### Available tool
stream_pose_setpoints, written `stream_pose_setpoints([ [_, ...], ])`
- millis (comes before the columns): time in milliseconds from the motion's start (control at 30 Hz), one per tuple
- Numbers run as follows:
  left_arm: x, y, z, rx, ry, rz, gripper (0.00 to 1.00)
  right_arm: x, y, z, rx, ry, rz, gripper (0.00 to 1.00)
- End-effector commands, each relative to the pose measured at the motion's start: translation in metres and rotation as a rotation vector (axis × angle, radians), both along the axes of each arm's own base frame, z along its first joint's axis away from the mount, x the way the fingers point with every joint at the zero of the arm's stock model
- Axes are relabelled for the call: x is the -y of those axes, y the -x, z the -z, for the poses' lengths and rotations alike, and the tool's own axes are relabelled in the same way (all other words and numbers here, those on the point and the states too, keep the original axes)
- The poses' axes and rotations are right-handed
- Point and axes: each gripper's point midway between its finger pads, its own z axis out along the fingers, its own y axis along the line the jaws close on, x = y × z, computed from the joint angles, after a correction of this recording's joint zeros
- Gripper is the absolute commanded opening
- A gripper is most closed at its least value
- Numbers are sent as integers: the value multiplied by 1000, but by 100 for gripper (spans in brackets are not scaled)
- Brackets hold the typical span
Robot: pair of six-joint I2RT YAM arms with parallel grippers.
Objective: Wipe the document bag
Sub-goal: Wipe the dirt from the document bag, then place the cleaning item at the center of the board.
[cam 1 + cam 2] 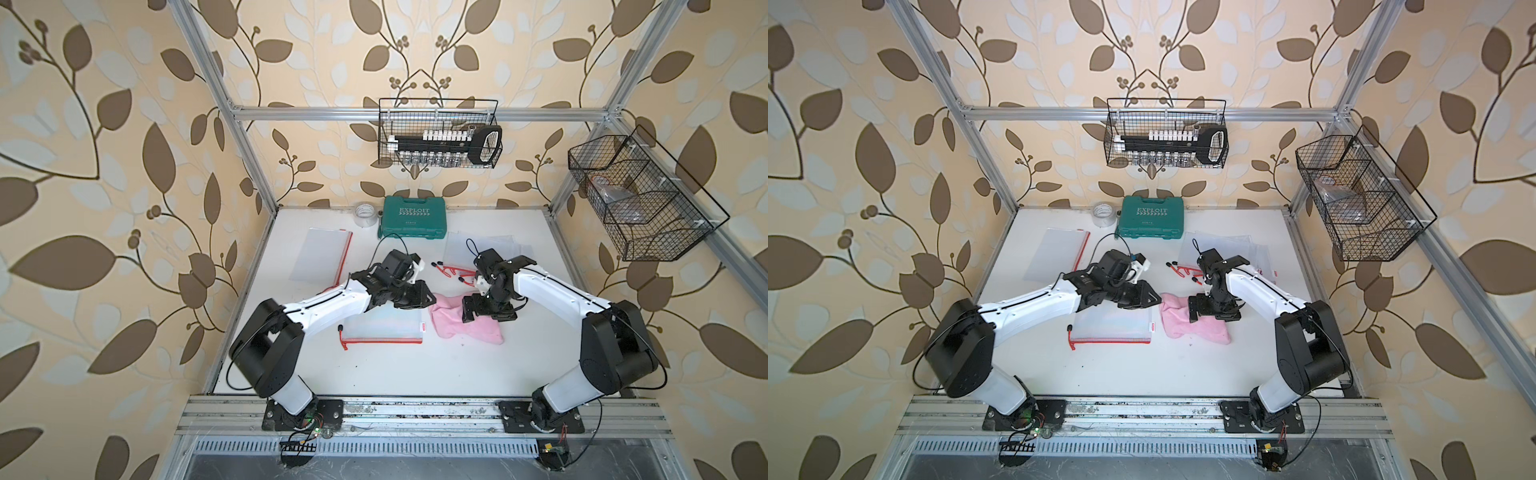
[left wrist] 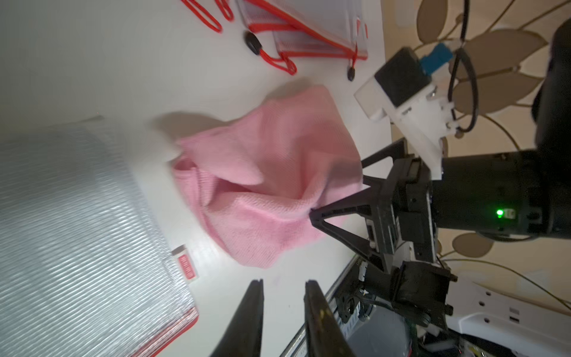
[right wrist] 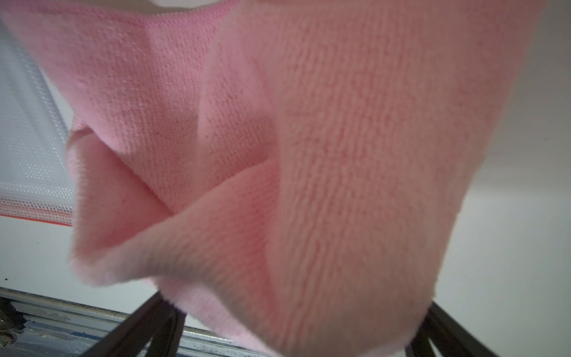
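Overhead, two wire baskets hang on the frame: the back basket (image 1: 388,124) holds a black socket rail (image 1: 436,143) w/ white pieces; the side basket (image 1: 665,232), split into compartments, holds a clear wrapped item (image 1: 611,187), contents not legible. On the worktop (image 1: 374,370), at the back wall, a green case (image 1: 412,217) lies shut beside a tape roll (image 1: 365,214). The document bag (image 1: 382,328), clear mesh w/ a red zip edge, lies flat at ctr-front, zip edge toward the front rail, its back-L corner under the L forearm. A second bag (image 1: 326,257) lies back-L; a stack of bags (image 1: 457,249) w/ red cords lies back-R. The pink cloth (image 1: 457,330) sits bunched just beside the document bag's R end; whether they touch cannot be told. Open room: bare worktop in front of bag and cloth up to the front rail, and btwn cloth and the R edge. L tool (image 2: 284,282): jaws part open, nothing btwn them, hovering near the bag's back-R corner, close to the cloth. R tool (image 3: 296,301): jaws spread wide, released, straddling the cloth; one of its fingers (image 2: 340,210) touches the fabric.
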Motion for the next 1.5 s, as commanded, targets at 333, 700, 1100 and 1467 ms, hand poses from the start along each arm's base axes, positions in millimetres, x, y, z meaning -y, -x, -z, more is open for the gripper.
stream_pose_setpoints([
  [333,70,22,77,-192,-70,267,27,6,-5,-12,23,12,29,98],
  [700,42,31,152,-268,-369,239,25,37,1,-114,250,49,74,98],
  [1100,61,5,19,45,-99,217,38,-29,-55,-128,318,-218,59,98],
  [1467,-66,-20,47,-138,-361,-138,32,-110,-74,-87,227,-439,-21,59],
])
